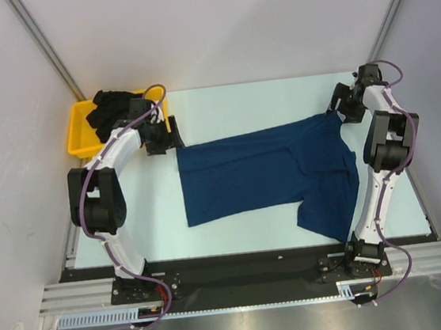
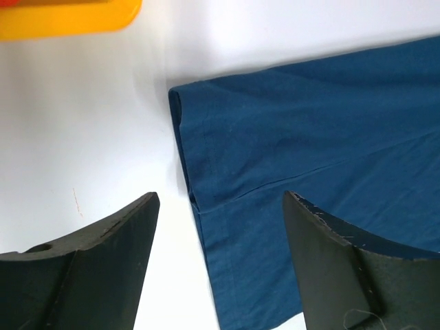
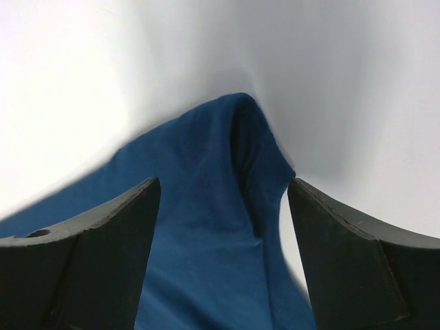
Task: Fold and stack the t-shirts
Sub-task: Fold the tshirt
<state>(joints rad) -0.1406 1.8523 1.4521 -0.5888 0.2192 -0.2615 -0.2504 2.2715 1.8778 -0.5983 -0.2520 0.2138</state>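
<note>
Your left gripper [image 2: 220, 199] stood wide open, its two dark fingers [image 2: 103, 254] spread with nothing held. Between and just beyond them lay the hemmed corner of the navy blue t-shirt [image 2: 309, 137], flat on the white table [image 2: 89, 137]. In the top view that gripper [image 1: 161, 136] sat at the shirt's far left corner, just beside the yellow tray [image 1: 82, 137].

Your right gripper [image 3: 224, 182] was open just as wide and gripped nothing. A raised fold of the navy cloth [image 3: 206, 240] peaked in the gap between its fingers [image 3: 103, 247]. I could not tell whether either finger touched it. From above, this gripper [image 1: 340, 111] was at the shirt's far right corner.

The navy blue t-shirt [image 1: 269, 167] lay spread across the middle of the table [image 1: 222, 105] between your two arms. One part reached toward the near right, close to the right arm's base. A black t-shirt [image 1: 114, 109] sat bunched in the far end of the tray, at the table's far left corner.
</note>
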